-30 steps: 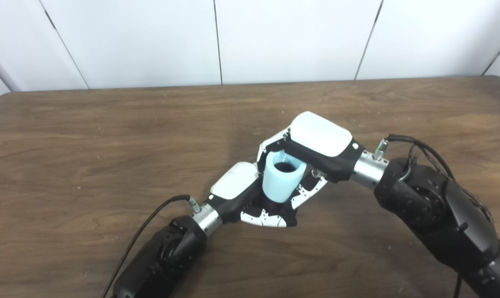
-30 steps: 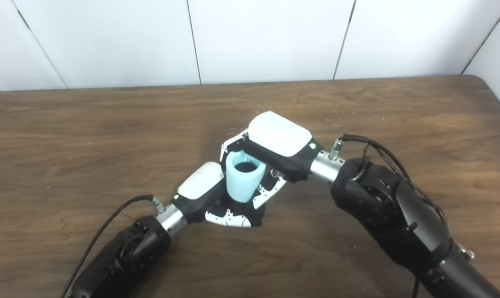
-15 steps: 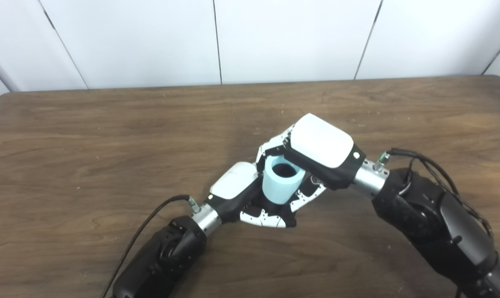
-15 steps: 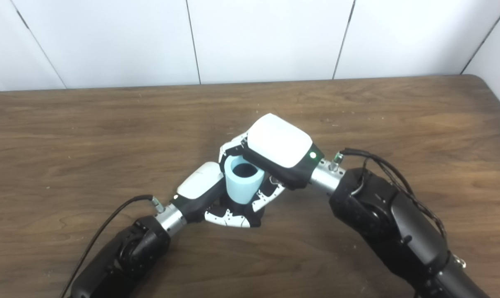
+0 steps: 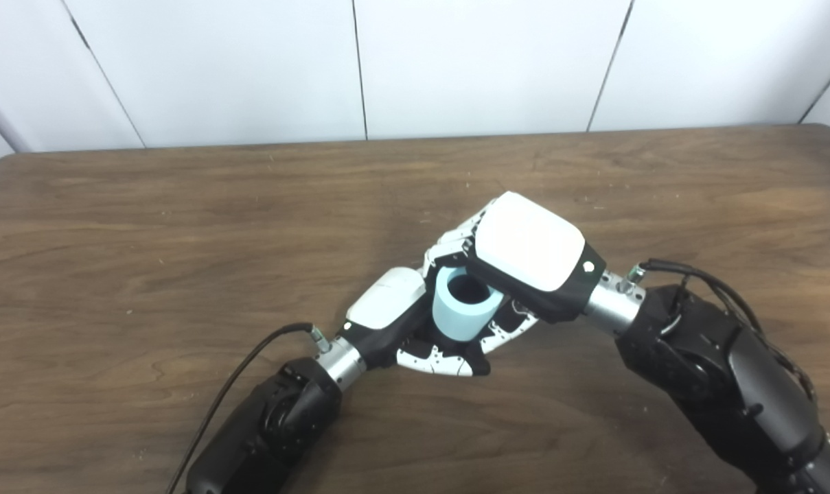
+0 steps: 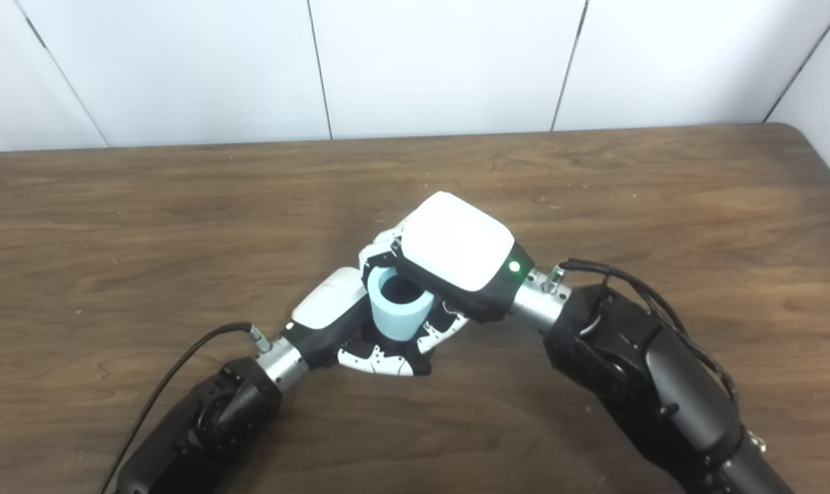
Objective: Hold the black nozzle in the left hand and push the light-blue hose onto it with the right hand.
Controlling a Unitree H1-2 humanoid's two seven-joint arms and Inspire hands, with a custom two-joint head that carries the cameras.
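Note:
The light-blue hose [image 5: 461, 317] is a short upright tube with its dark open end facing up, at the middle of the table. My right hand [image 5: 528, 255] is shut on it from above and the right; it also shows in the right eye view [image 6: 456, 252]. My left hand [image 5: 415, 329] sits under and beside the hose, fingers curled around its base. The black nozzle is hidden inside the left hand and under the hose [image 6: 399, 312]; I cannot see it apart from the hand's black parts.
The brown wooden table [image 5: 181, 226] stretches wide on all sides of the hands. White wall panels [image 5: 483, 62] stand behind its far edge. A black cable [image 5: 250, 370] runs from my left wrist toward the front edge.
The right hand has turned a little with the hose. The hose has tilted a little between the left hand's fingers, with less of its side showing. The left hand has barely moved.

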